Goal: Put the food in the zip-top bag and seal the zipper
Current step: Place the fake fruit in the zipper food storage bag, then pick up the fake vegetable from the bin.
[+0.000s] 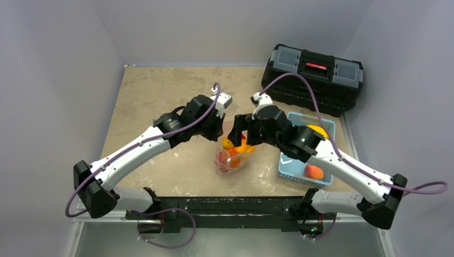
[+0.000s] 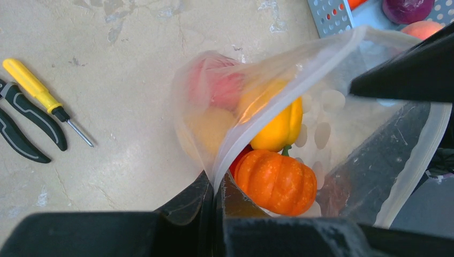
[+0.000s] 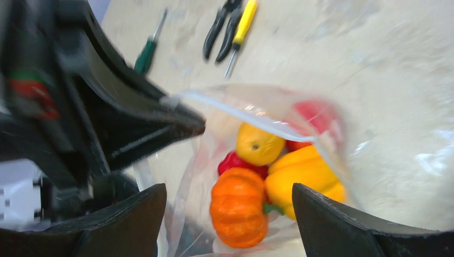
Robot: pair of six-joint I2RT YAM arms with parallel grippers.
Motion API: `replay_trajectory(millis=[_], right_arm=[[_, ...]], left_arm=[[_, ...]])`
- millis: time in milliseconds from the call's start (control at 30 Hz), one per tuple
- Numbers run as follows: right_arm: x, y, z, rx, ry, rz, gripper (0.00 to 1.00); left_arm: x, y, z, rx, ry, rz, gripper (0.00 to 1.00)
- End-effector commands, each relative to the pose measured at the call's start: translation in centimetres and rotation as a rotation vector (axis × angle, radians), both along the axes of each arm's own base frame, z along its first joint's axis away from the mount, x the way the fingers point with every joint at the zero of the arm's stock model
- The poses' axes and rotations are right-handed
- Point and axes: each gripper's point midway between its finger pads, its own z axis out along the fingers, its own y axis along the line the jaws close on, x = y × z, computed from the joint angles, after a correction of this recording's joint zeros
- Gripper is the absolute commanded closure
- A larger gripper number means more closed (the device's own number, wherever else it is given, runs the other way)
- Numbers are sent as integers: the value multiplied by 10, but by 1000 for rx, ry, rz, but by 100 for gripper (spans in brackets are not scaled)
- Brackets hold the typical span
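Observation:
The clear zip-top bag (image 1: pixel 231 159) stands open at the table's middle, with food inside. In the left wrist view an orange pumpkin (image 2: pixel 275 182), a yellow pepper (image 2: pixel 278 126) and a red piece (image 2: pixel 219 88) show in it. My left gripper (image 2: pixel 217 184) is shut on the bag's rim, pinching the zipper strip (image 2: pixel 278 101). My right gripper (image 3: pixel 230 214) is open and empty over the bag's mouth, its jaws well above the pumpkin (image 3: pixel 238 206). A yellow round fruit (image 3: pixel 258 143) and a red piece (image 3: pixel 235 162) lie deeper. From above, the left gripper (image 1: pixel 219 131) and right gripper (image 1: pixel 238 135) meet over the bag.
A light-blue tray (image 1: pixel 292 168) at the right holds a peach (image 1: pixel 313 172) and a yellow-orange fruit (image 1: pixel 317 130); a purple piece (image 2: pixel 407 8) also lies there. A black toolbox (image 1: pixel 313 77) stands at the back right. A yellow-handled screwdriver (image 2: pixel 37 91), pliers (image 2: pixel 27 128) and a green screwdriver (image 3: pixel 147 53) lie beside the bag.

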Motion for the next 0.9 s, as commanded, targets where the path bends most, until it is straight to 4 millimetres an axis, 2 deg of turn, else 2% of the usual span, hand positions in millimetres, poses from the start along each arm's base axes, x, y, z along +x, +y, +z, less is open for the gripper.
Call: replay_trajectory(millis=[0, 100, 200, 267, 333, 433, 533, 600, 767, 867], right_arm=[[26, -53, 50, -58, -171, -237, 14], [29, -70, 67, -36, -216, -317, 14], [37, -109, 67, -74, -239, -533, 15], [40, -148, 56, -122, -218, -728, 9], [47, -180, 44, -133, -180, -858, 10], [62, -207, 14, -105, -105, -884, 11], [70, -244, -23, -147, -12, -984, 11], [70, -258, -43, -185, 47, -1031, 11], [81, -278, -85, -240, 135, -1064, 13], [93, -277, -99, -233, 155, -1026, 22]], left_arm=[[0, -6, 13, -45, -25, -8, 100], [1, -6, 11, -42, -19, -7, 100], [0, -6, 11, -40, -17, -7, 100], [1, -6, 12, -41, -19, -5, 100], [0, -5, 12, -40, -20, -3, 100], [0, -6, 13, -45, -18, -8, 100], [-1, -6, 13, -45, -18, -9, 100], [-1, -6, 13, -45, -18, -9, 100], [-1, -5, 16, -52, -22, -8, 100], [-1, -5, 16, -52, -23, -7, 100]])
